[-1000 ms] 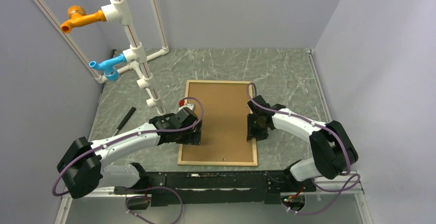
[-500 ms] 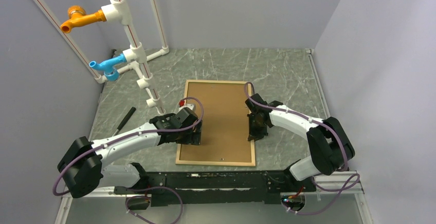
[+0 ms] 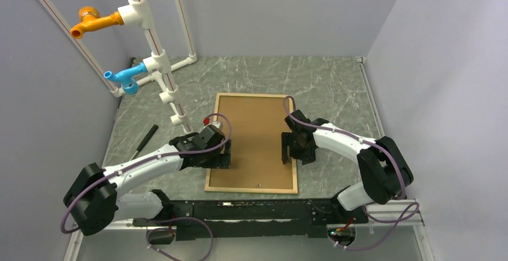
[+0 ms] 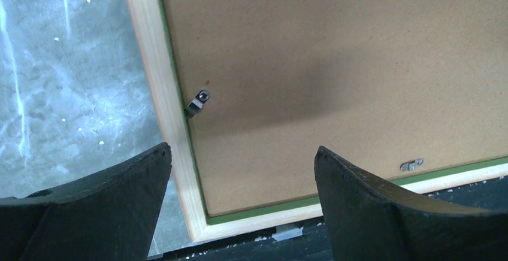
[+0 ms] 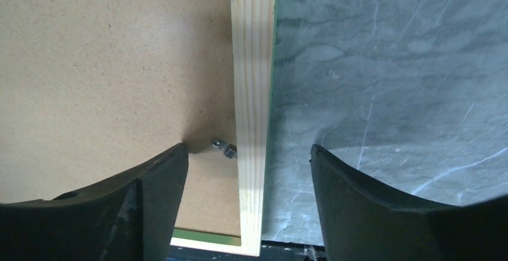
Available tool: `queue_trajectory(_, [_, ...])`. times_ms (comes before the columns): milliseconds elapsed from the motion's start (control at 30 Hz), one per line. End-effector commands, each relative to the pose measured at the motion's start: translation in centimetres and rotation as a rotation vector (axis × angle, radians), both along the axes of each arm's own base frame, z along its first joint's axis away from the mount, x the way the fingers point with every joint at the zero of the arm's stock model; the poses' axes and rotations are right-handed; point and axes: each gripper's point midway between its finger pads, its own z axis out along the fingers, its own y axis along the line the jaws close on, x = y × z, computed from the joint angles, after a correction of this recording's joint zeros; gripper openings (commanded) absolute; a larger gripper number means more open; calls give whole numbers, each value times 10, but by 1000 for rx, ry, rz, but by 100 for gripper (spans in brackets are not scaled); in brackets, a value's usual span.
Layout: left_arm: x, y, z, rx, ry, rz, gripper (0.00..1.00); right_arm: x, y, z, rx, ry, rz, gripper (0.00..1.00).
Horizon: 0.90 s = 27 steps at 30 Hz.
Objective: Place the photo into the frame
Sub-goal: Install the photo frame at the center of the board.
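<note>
The frame [image 3: 251, 190] lies face down on the marble table, pale wood rim up, with the brown backing board [image 3: 254, 135] set inside it. The photo is hidden. My left gripper [image 3: 221, 160] hovers open over the frame's left side near its front corner. In the left wrist view the left gripper [image 4: 242, 149] spans the wood rim [image 4: 159, 87], a metal clip [image 4: 196, 102] and the board [image 4: 335, 63]. My right gripper [image 3: 292, 152] is open at the frame's right side. In the right wrist view the right gripper [image 5: 247, 148] straddles the rim [image 5: 251, 63], beside a small clip [image 5: 224, 148].
A white pipe stand [image 3: 157, 63] with an orange fitting [image 3: 90, 21] and a blue fitting [image 3: 123, 78] rises at the back left. A black stick-like tool [image 3: 145, 139] lies on the table left of the frame. Grey walls close in on three sides. A black rail [image 3: 251, 213] runs along the front.
My right gripper has shifted a little to the left over the frame's right edge, and the frame has slid slightly left. The left gripper has edged left too.
</note>
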Motion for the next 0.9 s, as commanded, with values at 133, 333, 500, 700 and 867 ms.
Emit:
queue_trajectory(133, [-3,10,8,-157,-15,68,90,9,6,9,97,-35,-27,90])
queue_trajectory(333, [-9,24,-4,-129,13,104,81,10,7,13,227,-11,-76,95])
queue_trajectory(500, [-12,24,-18,-108,59,108,78,10,1,13,309,-1,-125,95])
queue_trajectory(700, [0,21,-15,-75,47,105,82,31,-14,15,310,-21,-157,97])
queue_trajectory(867, [9,20,-14,-34,51,92,84,67,-20,21,282,-58,-161,99])
